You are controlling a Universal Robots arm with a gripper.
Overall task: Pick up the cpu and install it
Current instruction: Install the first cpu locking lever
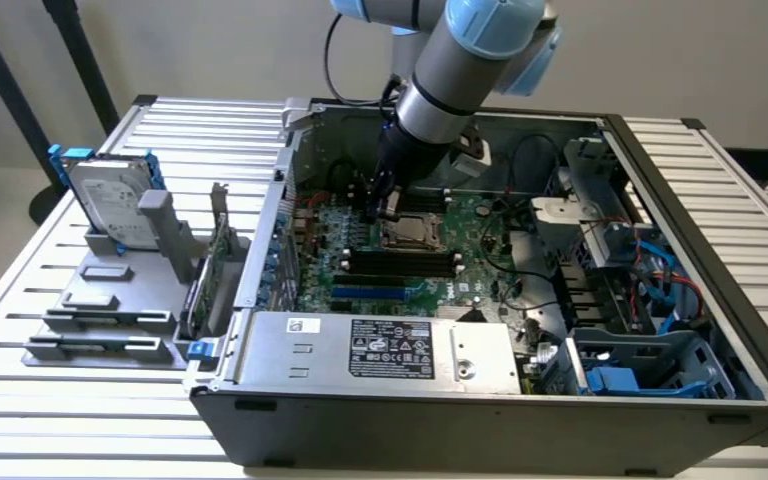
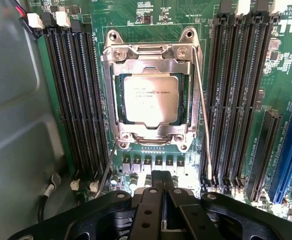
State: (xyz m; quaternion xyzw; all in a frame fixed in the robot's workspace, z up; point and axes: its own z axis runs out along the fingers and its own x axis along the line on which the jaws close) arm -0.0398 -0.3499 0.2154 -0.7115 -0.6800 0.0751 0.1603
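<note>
Gripper [image 2: 162, 186] closed, holding nothing, hovering mid-frame in the exterior view. cpu [image 2: 150, 99] sits in the socket frame [image 2: 151, 59], probably flat. Best: move vertically, no sideways load.

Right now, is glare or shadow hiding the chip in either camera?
Wrist view: the chip gleams with a soft glare off its metal top, its print faint but readable as print; the board around it is evenly lit. Exterior view: the inside of the case lies darker under the arm, while the slatted table is washed bright.
</note>
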